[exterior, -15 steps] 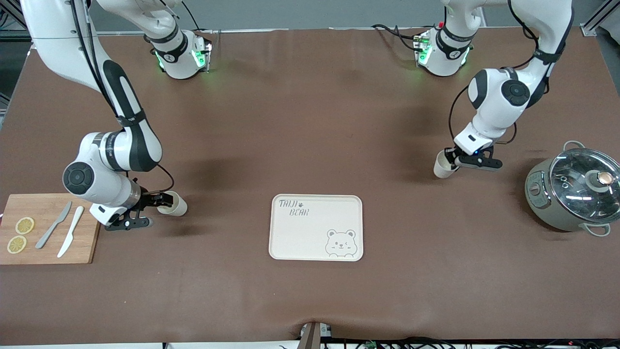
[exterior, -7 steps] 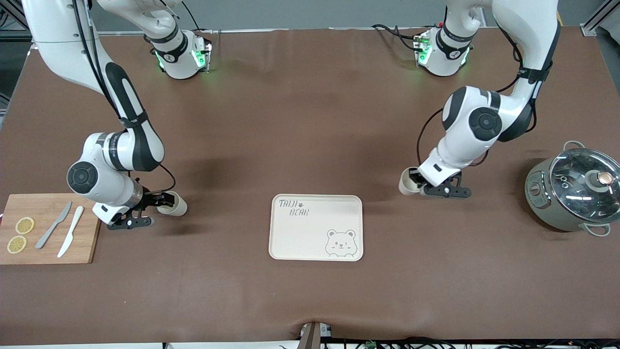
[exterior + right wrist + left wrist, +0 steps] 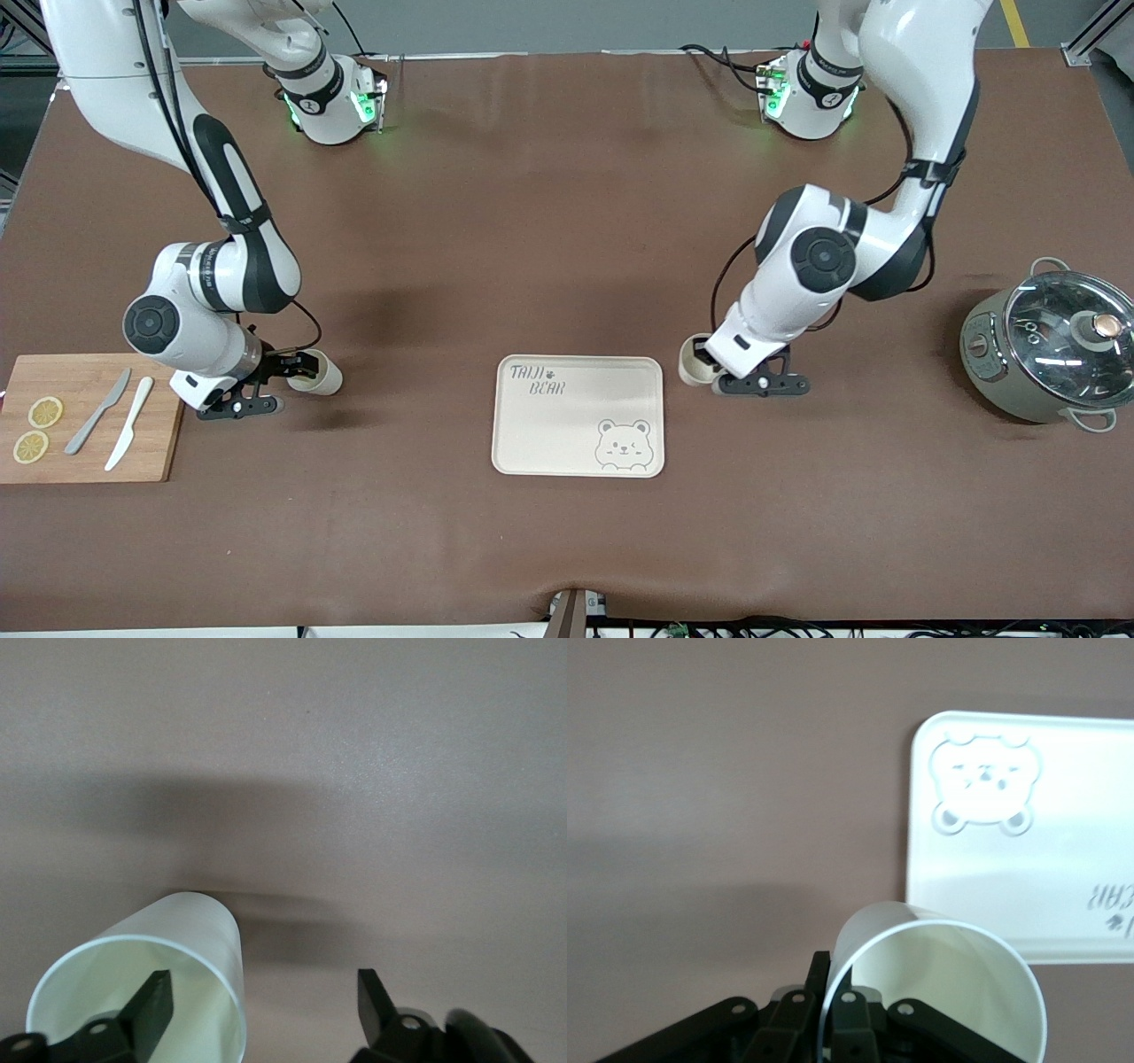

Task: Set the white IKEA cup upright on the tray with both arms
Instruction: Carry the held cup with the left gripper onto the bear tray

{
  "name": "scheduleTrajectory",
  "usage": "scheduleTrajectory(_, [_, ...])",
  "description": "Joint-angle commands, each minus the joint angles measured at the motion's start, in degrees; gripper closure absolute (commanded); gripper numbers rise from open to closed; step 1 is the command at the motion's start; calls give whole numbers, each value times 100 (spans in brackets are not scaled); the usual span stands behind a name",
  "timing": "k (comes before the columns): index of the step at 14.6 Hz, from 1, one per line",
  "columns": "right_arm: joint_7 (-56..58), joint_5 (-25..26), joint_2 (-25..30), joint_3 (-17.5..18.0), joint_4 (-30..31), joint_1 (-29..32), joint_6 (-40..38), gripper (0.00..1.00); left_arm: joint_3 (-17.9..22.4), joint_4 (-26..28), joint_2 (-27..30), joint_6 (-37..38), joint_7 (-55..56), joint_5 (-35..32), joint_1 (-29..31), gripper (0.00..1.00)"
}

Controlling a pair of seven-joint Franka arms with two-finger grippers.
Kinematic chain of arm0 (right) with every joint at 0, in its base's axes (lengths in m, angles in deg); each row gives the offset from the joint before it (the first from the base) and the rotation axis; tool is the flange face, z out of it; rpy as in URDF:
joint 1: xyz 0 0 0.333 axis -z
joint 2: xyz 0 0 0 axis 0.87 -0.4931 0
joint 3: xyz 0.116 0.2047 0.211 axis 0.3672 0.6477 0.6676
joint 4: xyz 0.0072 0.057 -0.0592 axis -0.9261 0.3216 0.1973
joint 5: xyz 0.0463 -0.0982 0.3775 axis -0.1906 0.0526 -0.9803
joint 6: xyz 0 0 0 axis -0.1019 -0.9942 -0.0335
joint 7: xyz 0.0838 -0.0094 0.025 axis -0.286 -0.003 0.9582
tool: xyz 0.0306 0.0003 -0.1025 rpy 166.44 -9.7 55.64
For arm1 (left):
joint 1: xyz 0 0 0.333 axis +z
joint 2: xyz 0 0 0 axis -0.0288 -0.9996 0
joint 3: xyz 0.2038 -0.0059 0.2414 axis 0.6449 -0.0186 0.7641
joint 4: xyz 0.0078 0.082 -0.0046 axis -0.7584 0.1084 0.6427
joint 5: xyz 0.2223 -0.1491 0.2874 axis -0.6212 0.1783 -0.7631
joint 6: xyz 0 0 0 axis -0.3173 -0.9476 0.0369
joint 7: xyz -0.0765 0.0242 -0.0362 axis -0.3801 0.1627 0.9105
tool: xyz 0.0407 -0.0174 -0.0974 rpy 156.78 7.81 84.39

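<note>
The cream tray [image 3: 540,434] with the bear drawing lies in the middle of the table and also shows in the left wrist view [image 3: 1063,877]. My left gripper [image 3: 709,365] [image 3: 831,979] is shut on the rim of a white cup [image 3: 692,365] [image 3: 948,983], one finger inside and one outside. It holds the cup tilted, just off the tray's edge toward the left arm's end. A second white cup [image 3: 322,376] [image 3: 168,966] lies on its side near the cutting board. My right gripper [image 3: 297,366] [image 3: 264,985] is open, with one finger in that cup's mouth.
A wooden cutting board [image 3: 159,416] with two knives and lemon slices lies at the right arm's end. A grey pot [image 3: 992,363] with a glass lid stands at the left arm's end.
My left arm has carried its cup from near the pot across to the tray's edge. The right arm has hardly moved.
</note>
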Motion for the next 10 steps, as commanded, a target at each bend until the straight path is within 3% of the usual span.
scheduleTrajectory(1, [31,-16,13,28,39,21,54,28,42,-902,-680,184,480,-141,-290,100])
scheduleTrajectory(7, [31,-34,13,28,39,12,54,50,95,-1905,-1665,123,1246,-246,-713,100])
scheduleTrajectory(10, [31,-34,13,37,39,12,54,64,497,-1994,-1877,-105,1308,-237,-1037,100])
